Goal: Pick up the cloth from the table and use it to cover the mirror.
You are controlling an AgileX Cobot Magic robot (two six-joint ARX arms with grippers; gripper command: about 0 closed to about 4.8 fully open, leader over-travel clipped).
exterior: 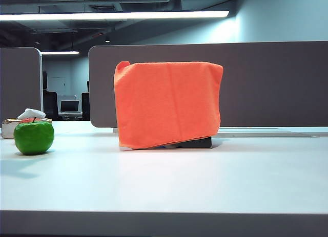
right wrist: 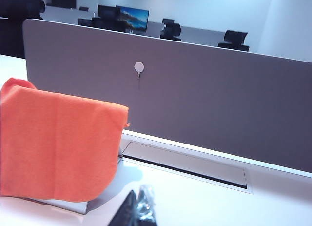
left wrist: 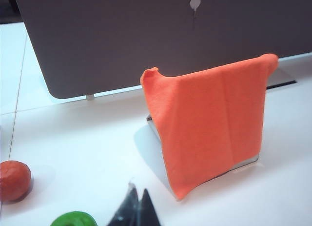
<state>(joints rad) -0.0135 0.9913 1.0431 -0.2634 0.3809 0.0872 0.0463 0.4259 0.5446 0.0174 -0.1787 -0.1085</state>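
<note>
Office worktop (exterior: 164,180): soft, light cloth (exterior: 168,103) draping mirror (exterior: 197,143); pinching a top corner advisable. Left jaws (left wrist: 138,206), right jaws (right wrist: 138,206) closed, empty, hanging clear.

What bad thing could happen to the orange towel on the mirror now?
The cloth only hangs over the mirror and sits crooked: a dark strip still peeks out at the bottom, so it might slide and uncover more. The left gripper and right gripper are both shut and empty, not far from it, so a stray swing might knock the mirror over.

Fuzzy matt cloth (exterior: 168,104); smooth white table (exterior: 169,180).
</note>
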